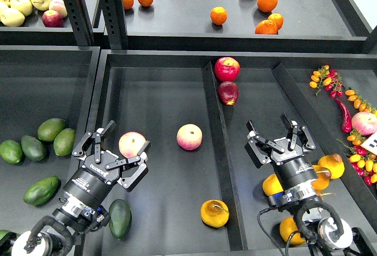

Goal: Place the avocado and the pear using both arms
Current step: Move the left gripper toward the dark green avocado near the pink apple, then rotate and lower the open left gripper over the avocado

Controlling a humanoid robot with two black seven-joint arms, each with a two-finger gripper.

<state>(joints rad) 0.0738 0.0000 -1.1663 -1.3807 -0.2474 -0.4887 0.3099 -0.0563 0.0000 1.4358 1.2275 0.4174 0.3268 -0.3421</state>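
The dark green avocado (119,218) lies at the front left of the middle tray (159,85), just beside my left wrist. The golden pear (214,213) with its thin stem lies at the front of the same tray, against the divider (217,144). My left gripper (125,139) is open and empty, above and beyond the avocado, its fingers either side of a pink-yellow apple (132,144). My right gripper (274,131) is open and empty over the right compartment, right of the pear and beyond it.
A second pink-yellow apple (189,136) lies mid-tray. Two red apples (227,68) sit at the back by the divider. Paler avocados (52,129) lie in the left tray. More golden pears (333,165) sit by my right arm. Oranges (218,15) are on the upper shelf.
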